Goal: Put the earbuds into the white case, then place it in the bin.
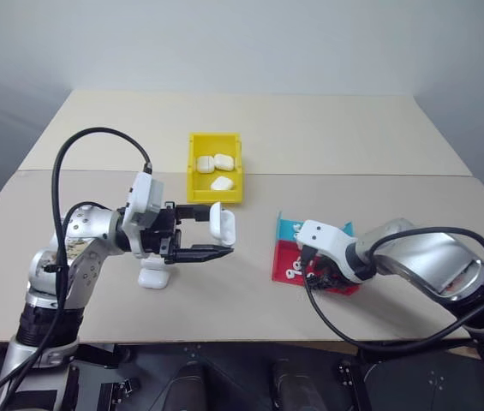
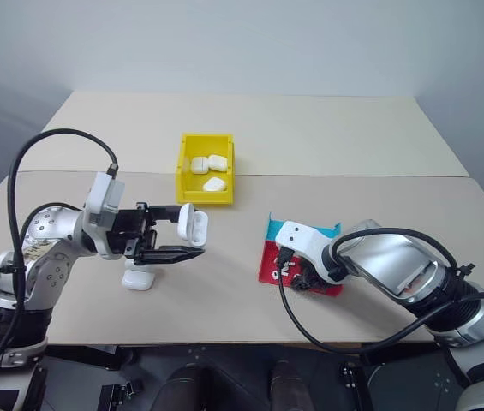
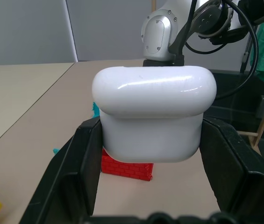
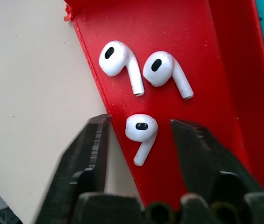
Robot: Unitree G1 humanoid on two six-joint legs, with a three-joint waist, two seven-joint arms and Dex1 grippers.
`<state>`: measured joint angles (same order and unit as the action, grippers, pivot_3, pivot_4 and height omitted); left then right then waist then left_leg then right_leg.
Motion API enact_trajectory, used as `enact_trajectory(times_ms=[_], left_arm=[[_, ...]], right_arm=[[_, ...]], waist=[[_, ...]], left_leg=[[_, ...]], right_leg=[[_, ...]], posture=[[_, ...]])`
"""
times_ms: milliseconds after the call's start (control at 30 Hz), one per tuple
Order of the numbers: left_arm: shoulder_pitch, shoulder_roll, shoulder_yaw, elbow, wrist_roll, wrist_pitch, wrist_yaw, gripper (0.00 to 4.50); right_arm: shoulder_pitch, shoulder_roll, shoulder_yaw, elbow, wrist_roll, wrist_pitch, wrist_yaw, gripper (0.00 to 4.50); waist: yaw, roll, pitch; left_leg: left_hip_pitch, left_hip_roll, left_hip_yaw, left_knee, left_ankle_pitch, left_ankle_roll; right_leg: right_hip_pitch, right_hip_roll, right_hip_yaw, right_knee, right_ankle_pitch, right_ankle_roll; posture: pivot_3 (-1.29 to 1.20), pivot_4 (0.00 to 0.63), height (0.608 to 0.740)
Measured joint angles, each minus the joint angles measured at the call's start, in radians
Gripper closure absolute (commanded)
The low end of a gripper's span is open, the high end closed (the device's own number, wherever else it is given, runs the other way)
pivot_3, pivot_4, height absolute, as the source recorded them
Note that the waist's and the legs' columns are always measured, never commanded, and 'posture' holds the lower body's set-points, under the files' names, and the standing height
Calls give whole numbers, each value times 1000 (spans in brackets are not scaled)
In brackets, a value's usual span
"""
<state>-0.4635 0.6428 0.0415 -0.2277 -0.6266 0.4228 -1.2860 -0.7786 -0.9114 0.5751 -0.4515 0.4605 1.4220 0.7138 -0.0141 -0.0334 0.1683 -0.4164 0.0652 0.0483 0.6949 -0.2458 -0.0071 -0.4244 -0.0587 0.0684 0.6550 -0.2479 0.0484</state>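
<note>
We saw three white cases lying in the yellow bin (image 1: 215,177) at upper centre and another case (image 1: 153,277) on the beige table (image 1: 327,137). Our left gripper (image 1: 218,238) clamped a white case (image 1: 222,223). Our right gripper (image 4: 139,140), fingers apart, straddled one earbud (image 4: 141,130) on the red tray (image 4: 188,51).

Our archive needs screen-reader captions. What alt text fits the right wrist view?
The right gripper, fingers apart, straddles one white earbud lying on a red tray, without touching it yet. Two more earbuds lie side by side just beyond it, and one finger hangs over the tray's edge above the beige table.
</note>
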Motion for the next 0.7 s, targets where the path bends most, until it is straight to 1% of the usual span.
enact_trajectory(times_ms=[67, 267, 400, 500, 600, 667, 700], left_arm=[[0, 0, 0, 0, -4, 2, 1, 1718], [0, 15, 0, 0, -16, 16, -1, 1718], [-13, 23, 0, 2, -43, 27, -13, 1718], [-51, 31, 0, 7, -48, 37, -29, 1718], [-86, 31, -1, 22, -49, 39, -42, 1718], [-104, 24, -8, 37, -49, 39, -48, 1718], [-120, 19, -15, 51, -49, 39, -53, 1718]], right_arm=[[1, 0, 0, -4, -5, 0, 3, 3865], [5, 18, -9, -13, -2, 9, 5, 3890], [11, 35, -70, -15, 39, 51, 19, 3890], [11, 34, -195, -26, 91, 73, 45, 3890], [25, 50, -386, -44, 135, 67, 46, 3890], [86, 90, -518, -79, 139, -14, 27, 3890], [136, 131, -604, -106, 138, -93, 10, 3890]], waist=[[0, 0, 0], [-1, 0, 0], [0, 0, 0], [4, 0, 0], [4, 0, 0], [4, 0, 0], [7, 0, 0]], left_leg=[[0, 0, 0, 0, 0, 0], [0, 0, 0, 0, 0, 0], [0, 0, 0, 0, 0, 0], [0, 0, 0, 0, 0, 0], [0, 0, 0, -1, 0, 0], [0, 0, -1, -2, 0, 1], [-1, 0, -2, -2, -1, 1]], right_leg=[[0, 0, 0, 0, 0, 0], [0, 0, 0, 0, 0, 0], [0, 0, 0, 0, 0, 0], [0, 0, -1, -1, 0, 0], [1, 0, -1, -2, 0, 0], [1, 0, -2, -4, 0, 0], [1, 0, -2, -5, 0, 0]], posture=[[0, 150, 740], [0, 150, 740], [0, 150, 740], [0, 150, 740], [0, 150, 740], [0, 150, 740], [0, 150, 740]])
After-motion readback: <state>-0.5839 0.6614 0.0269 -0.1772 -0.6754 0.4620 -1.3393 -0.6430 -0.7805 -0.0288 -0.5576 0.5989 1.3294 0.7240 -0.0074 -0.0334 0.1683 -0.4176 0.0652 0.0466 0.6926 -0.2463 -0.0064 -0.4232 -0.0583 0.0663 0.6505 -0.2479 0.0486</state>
